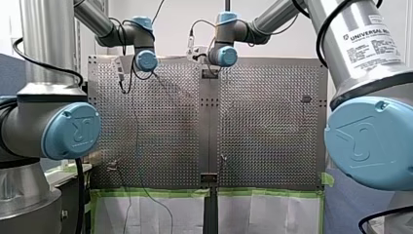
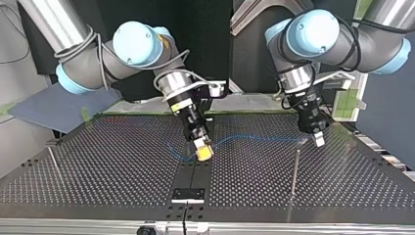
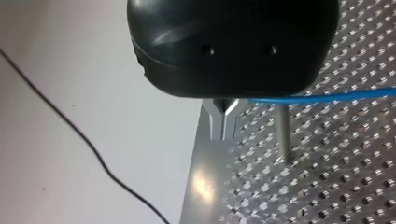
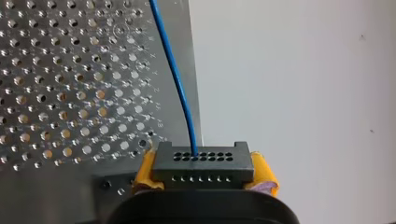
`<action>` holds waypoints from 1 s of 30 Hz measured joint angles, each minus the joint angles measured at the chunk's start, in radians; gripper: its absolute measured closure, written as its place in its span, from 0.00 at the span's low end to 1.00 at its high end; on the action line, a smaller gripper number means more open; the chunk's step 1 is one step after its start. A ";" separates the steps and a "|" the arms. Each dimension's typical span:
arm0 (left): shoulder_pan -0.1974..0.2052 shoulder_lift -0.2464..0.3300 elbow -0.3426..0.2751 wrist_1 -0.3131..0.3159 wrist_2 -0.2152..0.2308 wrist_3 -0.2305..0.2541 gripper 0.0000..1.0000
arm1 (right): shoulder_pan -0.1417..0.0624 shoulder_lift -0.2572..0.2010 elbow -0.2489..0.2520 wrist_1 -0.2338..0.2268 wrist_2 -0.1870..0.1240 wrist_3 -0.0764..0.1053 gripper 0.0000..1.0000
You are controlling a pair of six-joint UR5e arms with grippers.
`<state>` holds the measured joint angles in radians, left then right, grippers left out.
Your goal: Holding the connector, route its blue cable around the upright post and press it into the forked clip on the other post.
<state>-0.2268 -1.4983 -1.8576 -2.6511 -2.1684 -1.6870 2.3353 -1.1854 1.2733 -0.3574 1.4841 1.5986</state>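
Note:
In the right wrist view a black connector (image 4: 203,165) with rows of holes sits between yellow pads (image 4: 144,172), and my right gripper (image 4: 203,171) is shut on it. The blue cable (image 4: 177,79) runs from the connector out over the perforated plate. In the top view my right gripper (image 2: 202,152) is near the table's middle. The cable (image 2: 254,138) stretches from it to my left gripper (image 2: 318,139), which is shut on it. In the left wrist view the cable (image 3: 327,97) leaves my left gripper's metal fingertips (image 3: 225,116) sideways, passing an upright post (image 3: 283,133).
In the top view a thin upright post (image 2: 295,169) stands just in front of my left gripper. Another thin post (image 2: 54,161) stands at that view's left; I cannot make out its top. A black bracket (image 2: 188,194) sits at the plate's near edge. A thin black wire (image 3: 70,126) lies off the plate.

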 joint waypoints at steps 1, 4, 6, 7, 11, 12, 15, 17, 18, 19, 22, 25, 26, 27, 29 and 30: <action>0.007 0.000 0.007 -0.007 0.007 -0.003 1.00 | 0.000 0.006 -0.008 0.005 -0.001 0.001 1.00; 0.030 -0.002 0.030 -0.030 0.030 -0.011 1.00 | 0.001 0.024 -0.034 0.017 -0.003 0.002 1.00; 0.047 -0.002 0.047 -0.048 0.047 -0.021 1.00 | 0.002 0.038 -0.050 0.023 -0.005 0.002 1.00; 0.055 -0.003 0.055 -0.055 0.055 -0.027 1.00 | 0.002 0.043 -0.057 0.025 -0.006 0.003 1.00; 0.090 -0.022 0.090 -0.090 0.090 -0.048 1.00 | 0.003 0.066 -0.087 0.030 -0.009 0.003 1.00; 0.098 -0.028 0.098 -0.098 0.098 -0.050 1.00 | 0.003 0.073 -0.096 0.031 -0.010 0.004 1.00; 0.124 -0.052 0.124 -0.124 0.124 -0.053 1.00 | 0.004 0.088 -0.118 0.039 -0.013 0.006 1.00; 0.141 -0.069 0.141 -0.142 0.141 -0.056 1.00 | 0.005 0.099 -0.131 0.048 -0.015 0.007 1.00; 0.148 -0.076 0.148 -0.149 0.148 -0.059 1.00 | 0.005 0.107 -0.139 0.056 -0.015 0.007 1.00; 0.155 -0.083 0.155 -0.156 0.155 -0.062 1.00 | 0.006 0.113 -0.146 0.062 -0.016 0.007 1.00; 0.178 -0.105 0.178 -0.170 0.178 -0.079 1.00 | 0.006 0.128 -0.173 0.075 -0.017 0.007 1.00; 0.200 -0.127 0.200 -0.173 0.199 -0.099 1.00 | 0.005 0.137 -0.198 0.078 -0.021 0.008 1.00; 0.208 -0.136 0.208 -0.172 0.208 -0.108 1.00 | 0.005 0.140 -0.203 0.078 -0.022 0.008 1.00; 0.215 -0.143 0.216 -0.170 0.216 -0.115 1.00 | 0.003 0.143 -0.208 0.077 -0.023 0.008 1.00; 0.233 -0.155 0.233 -0.167 0.233 -0.128 1.00 | 0.000 0.147 -0.212 0.075 -0.025 0.008 1.00; 0.241 -0.159 0.241 -0.166 0.241 -0.132 1.00 | -0.001 0.150 -0.214 0.073 -0.025 0.009 1.00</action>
<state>0.0140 -1.6571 -1.6168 -2.8170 -1.9276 -1.8187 2.3341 -1.0356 1.0596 -0.2839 1.4590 1.6071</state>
